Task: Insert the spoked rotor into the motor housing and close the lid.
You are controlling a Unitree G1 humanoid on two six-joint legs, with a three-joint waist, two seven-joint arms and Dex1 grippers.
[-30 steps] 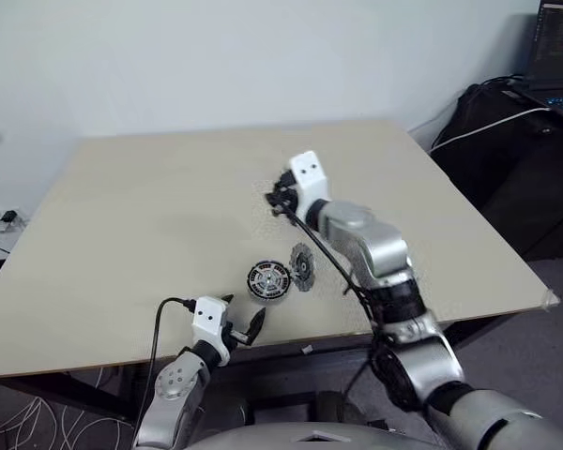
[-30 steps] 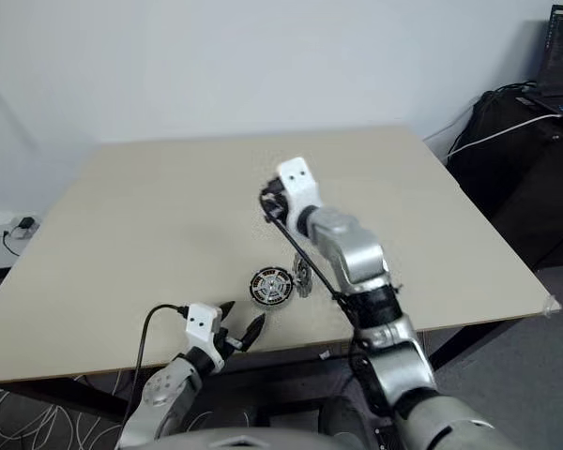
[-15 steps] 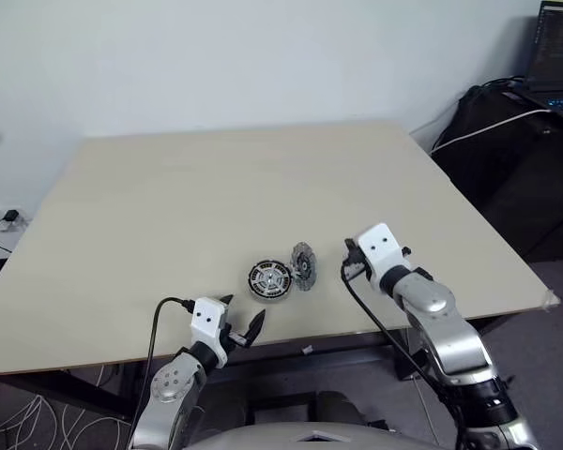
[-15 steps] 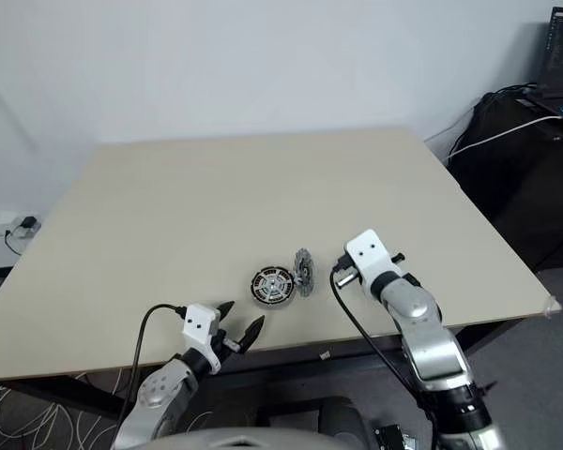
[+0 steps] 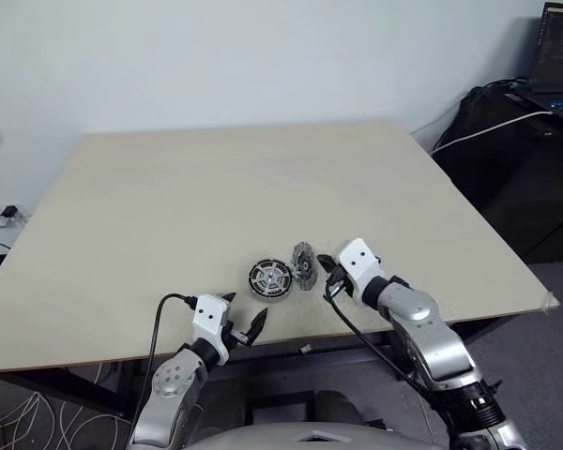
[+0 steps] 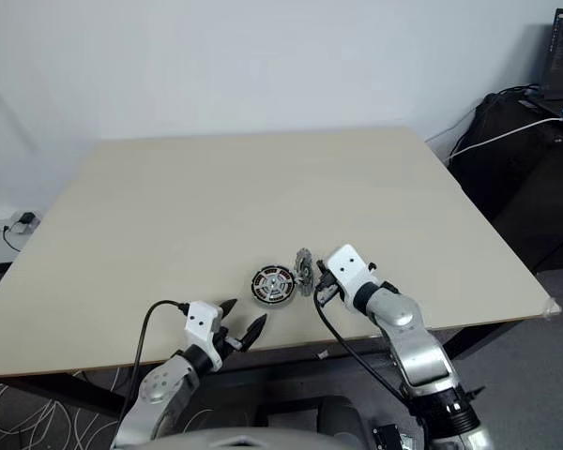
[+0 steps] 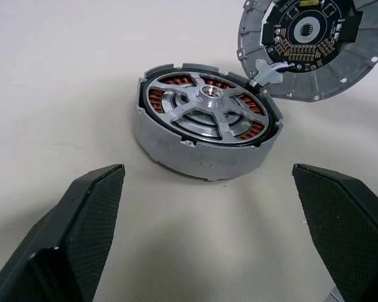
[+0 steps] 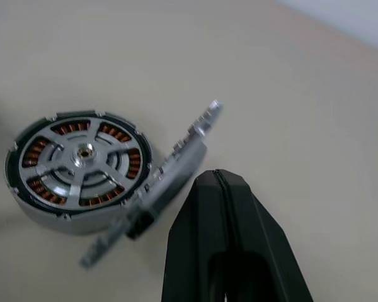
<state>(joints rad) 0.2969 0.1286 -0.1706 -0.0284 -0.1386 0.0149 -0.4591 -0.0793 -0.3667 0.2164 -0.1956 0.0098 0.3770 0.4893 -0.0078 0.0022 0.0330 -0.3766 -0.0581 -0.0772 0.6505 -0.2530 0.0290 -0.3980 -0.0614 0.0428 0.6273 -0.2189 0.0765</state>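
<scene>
the motor housing (image 7: pixel 208 129) sits flat on the pale table (image 5: pixel 169 206), near its front edge and roughly between the two arms. the spoked rotor (image 7: pixel 206 110) is already seated inside it, its silver spokes and central hub lying level with the housing's rim and the copper coils showing through the gaps. the lid (image 7: pixel 305 44) is not closed: it stands tilted up on edge at the housing's right side, joined there by a small white plug with thin wires, with its inner face of segmented contacts and dark centre turned toward the housing. the left gripper (image 5: pixel 242 330) rests low at the table's front edge, just short of the housing, with its two black fingers (image 7: pixel 82 233) spread wide apart and nothing between them. the right gripper (image 5: pixel 325 265) is close beside the lid's outer grey face, its fingers (image 8: pixel 223 226) pressed together with nothing between them, their tip just next to the lid's back; i cannot tell whether it touches.
</scene>
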